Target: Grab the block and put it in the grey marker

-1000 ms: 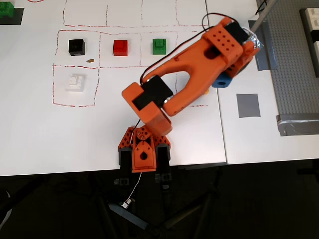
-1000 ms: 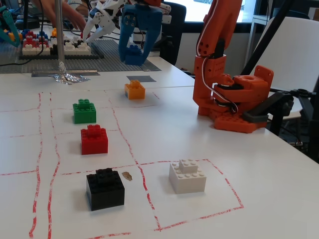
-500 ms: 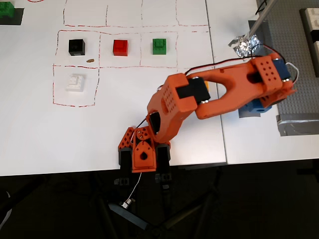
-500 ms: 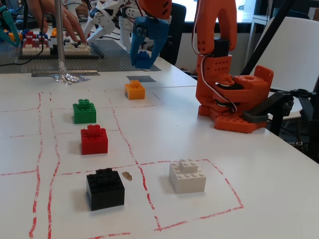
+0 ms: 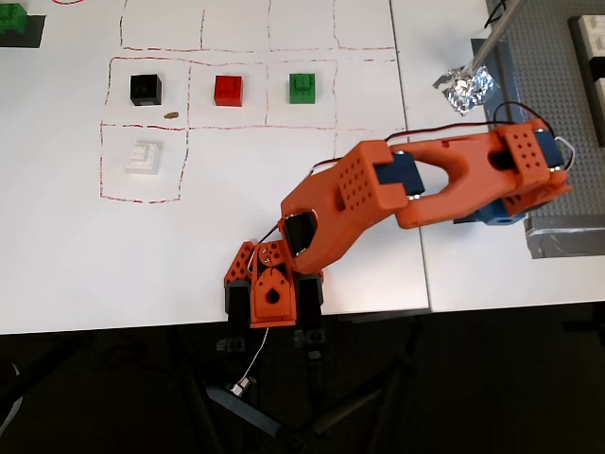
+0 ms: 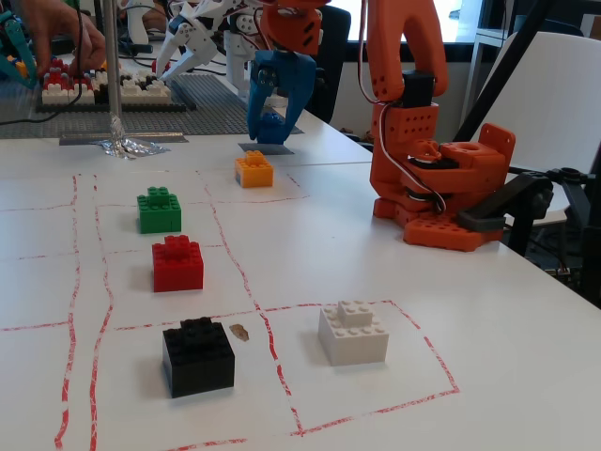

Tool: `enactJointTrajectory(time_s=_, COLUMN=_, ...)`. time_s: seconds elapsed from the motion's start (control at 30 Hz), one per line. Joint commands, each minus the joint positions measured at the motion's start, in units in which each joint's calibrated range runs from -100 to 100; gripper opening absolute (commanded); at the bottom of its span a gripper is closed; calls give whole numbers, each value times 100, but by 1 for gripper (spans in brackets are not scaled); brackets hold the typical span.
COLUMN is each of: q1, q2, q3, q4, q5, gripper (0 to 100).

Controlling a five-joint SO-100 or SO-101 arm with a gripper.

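The block, a small, light, stiff plastic brick with smooth sides that can slip, hangs just above the grey marker in the fixed view, and the gripper seems closed on its flat sides, though blue on blue makes this hard to see.

White counter marked with red dashed cells. Directly on it, fixed view: black brick, white brick, red brick, green brick, orange brick, each in its own cell; a small brown speck beside the black brick; crumpled foil; the orange arm base.
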Motion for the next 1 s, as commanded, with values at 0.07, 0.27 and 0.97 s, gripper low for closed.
enactJointTrajectory(time_s=0.07, q1=21, q2=-175, q3=-464, q4=-155, q5=-161, gripper=2)
enactJointTrajectory(time_s=0.27, q1=-85, q2=-167, q3=-346, q4=-155, q5=-332, gripper=12)
enactJointTrajectory(time_s=0.97, q1=-685, q2=-2028, q3=379, q4=1869, q5=-723, gripper=44)
